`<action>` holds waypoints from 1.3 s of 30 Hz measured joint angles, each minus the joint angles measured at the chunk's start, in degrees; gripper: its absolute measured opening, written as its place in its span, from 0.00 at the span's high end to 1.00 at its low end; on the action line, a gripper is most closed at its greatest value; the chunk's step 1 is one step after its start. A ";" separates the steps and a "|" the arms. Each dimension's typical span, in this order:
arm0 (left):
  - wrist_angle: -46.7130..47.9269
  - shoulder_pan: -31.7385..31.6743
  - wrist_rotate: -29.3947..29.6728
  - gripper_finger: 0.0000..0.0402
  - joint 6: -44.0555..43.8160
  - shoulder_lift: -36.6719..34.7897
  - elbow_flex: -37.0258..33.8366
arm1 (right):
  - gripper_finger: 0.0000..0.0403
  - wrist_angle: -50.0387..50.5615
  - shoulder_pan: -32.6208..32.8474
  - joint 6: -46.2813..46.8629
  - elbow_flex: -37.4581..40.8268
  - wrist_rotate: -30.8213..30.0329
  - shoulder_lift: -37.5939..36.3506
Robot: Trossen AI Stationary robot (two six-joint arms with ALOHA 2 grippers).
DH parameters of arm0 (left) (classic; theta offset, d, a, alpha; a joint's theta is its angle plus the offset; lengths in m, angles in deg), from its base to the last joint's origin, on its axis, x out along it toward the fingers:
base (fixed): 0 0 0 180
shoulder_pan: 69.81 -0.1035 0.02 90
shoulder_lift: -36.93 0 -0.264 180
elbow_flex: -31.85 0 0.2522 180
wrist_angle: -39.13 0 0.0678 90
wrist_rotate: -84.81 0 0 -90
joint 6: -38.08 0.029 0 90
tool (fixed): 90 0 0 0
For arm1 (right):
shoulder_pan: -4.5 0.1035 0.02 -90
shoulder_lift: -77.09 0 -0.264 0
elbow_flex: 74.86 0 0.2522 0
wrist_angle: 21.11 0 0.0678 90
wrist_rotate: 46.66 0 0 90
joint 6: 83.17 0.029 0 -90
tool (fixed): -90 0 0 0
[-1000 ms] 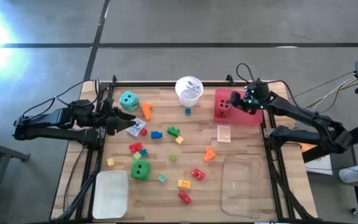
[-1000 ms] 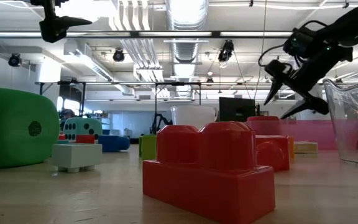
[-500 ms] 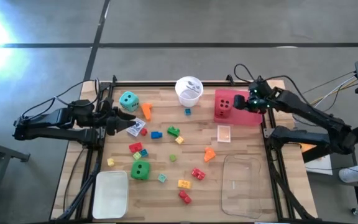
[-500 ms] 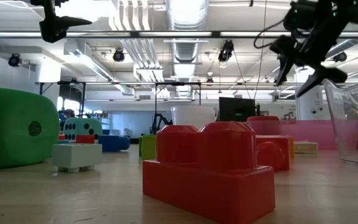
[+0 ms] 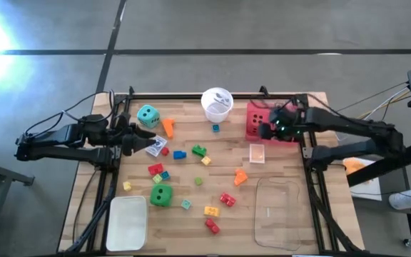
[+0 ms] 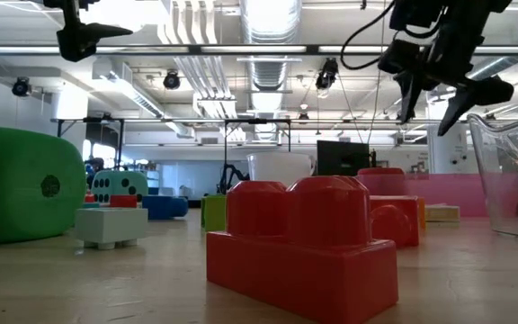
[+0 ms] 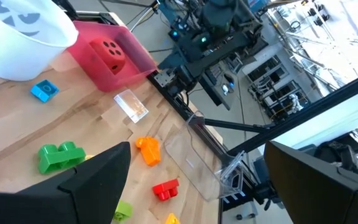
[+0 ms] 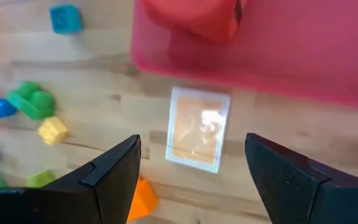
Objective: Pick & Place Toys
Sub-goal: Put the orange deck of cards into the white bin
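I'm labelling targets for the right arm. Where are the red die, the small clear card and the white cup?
red die [image 5: 256, 121], high view, on its dotted top face.
small clear card [image 8: 197, 128], right wrist view, on the middle of its flat face.
white cup [image 5: 217, 104], high view, on its rim.

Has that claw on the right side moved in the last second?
Yes. The right gripper swung from over the pink tray's far edge toward the near side, now open above the tray beside the red die.
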 joint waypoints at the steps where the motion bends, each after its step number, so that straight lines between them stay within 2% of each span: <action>1: 0.00 0.00 -0.22 0.07 -0.01 0.00 0.00 | 0.31 -0.11 1.70 1.96 0.25 -0.77 0.73; 8: 0.00 0.00 -0.80 0.07 -0.42 0.02 0.00 | 0.31 -0.34 11.50 13.95 0.86 -4.81 6.63; 14: -0.04 -0.02 -0.82 0.07 -0.39 0.00 0.00 | 0.31 -1.54 15.73 19.37 0.27 -6.56 13.15; 24: -0.09 0.00 -3.07 0.07 -0.39 0.02 0.00 | 0.31 -8.76 16.43 19.35 0.39 -6.51 24.17; 39: -0.09 -0.02 -5.29 0.07 -0.42 0.00 0.00 | 0.31 -9.12 16.45 18.11 0.54 -6.69 28.64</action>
